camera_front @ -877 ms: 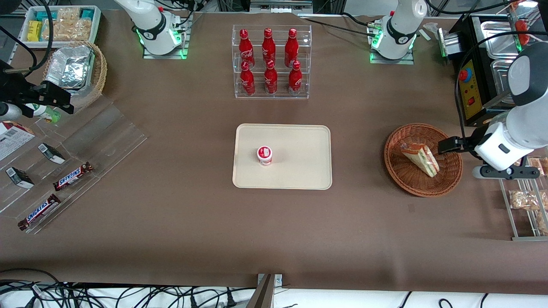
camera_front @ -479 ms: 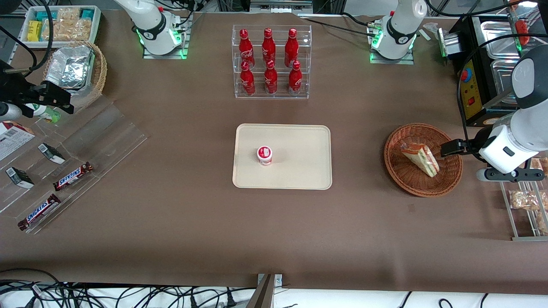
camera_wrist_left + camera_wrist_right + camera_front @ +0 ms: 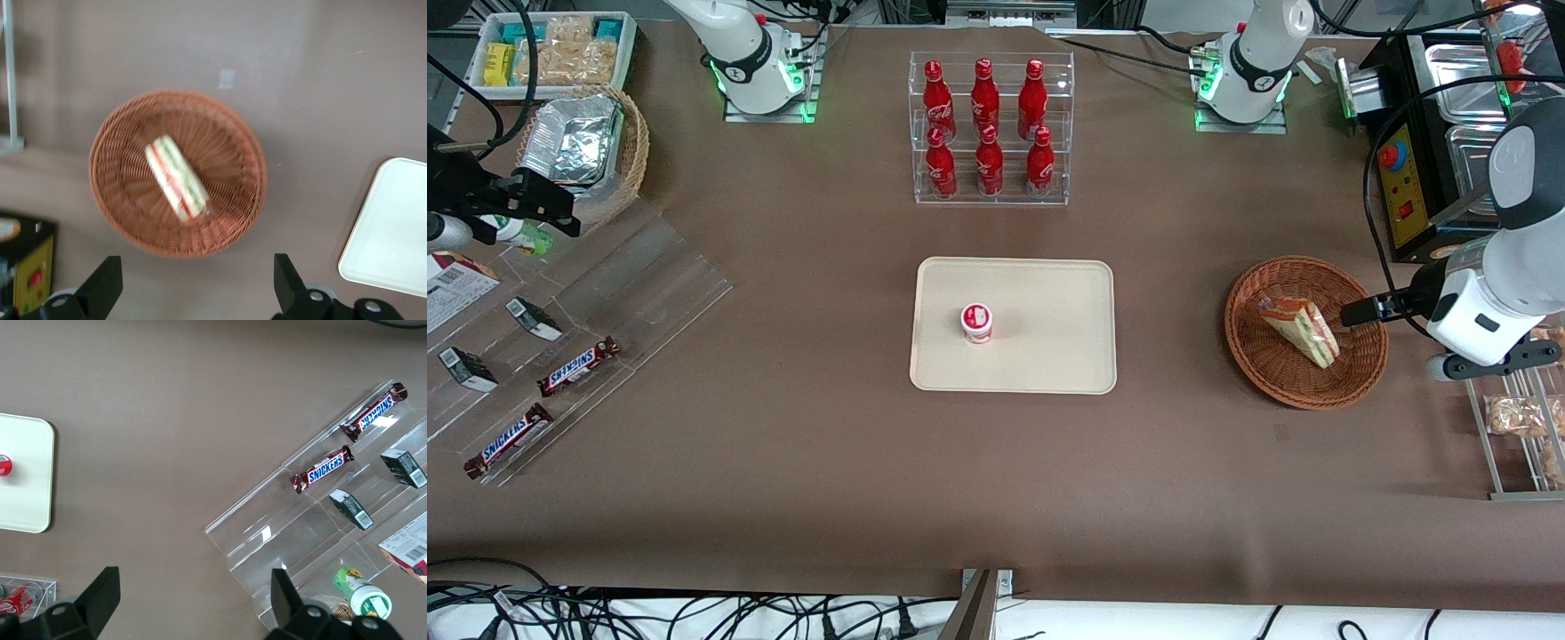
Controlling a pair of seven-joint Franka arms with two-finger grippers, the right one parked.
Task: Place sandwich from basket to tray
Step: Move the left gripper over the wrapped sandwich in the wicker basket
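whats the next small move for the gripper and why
Probably shift the open gripper over the sandwich and lower it. The sandwich lies ungrasped in the basket, with the gripper above the basket's edge toward the working arm's end, while the tray has bare room.

Read "SNICKERS" on two candy bars on the clear shelf, well apart from the gripper, toward the parked arm's end. No other words readable.

Gripper, fingers spread wide, above the basket rim at the working arm's end; bare table between basket and tray; on the tray only a small cup, the remainder free.
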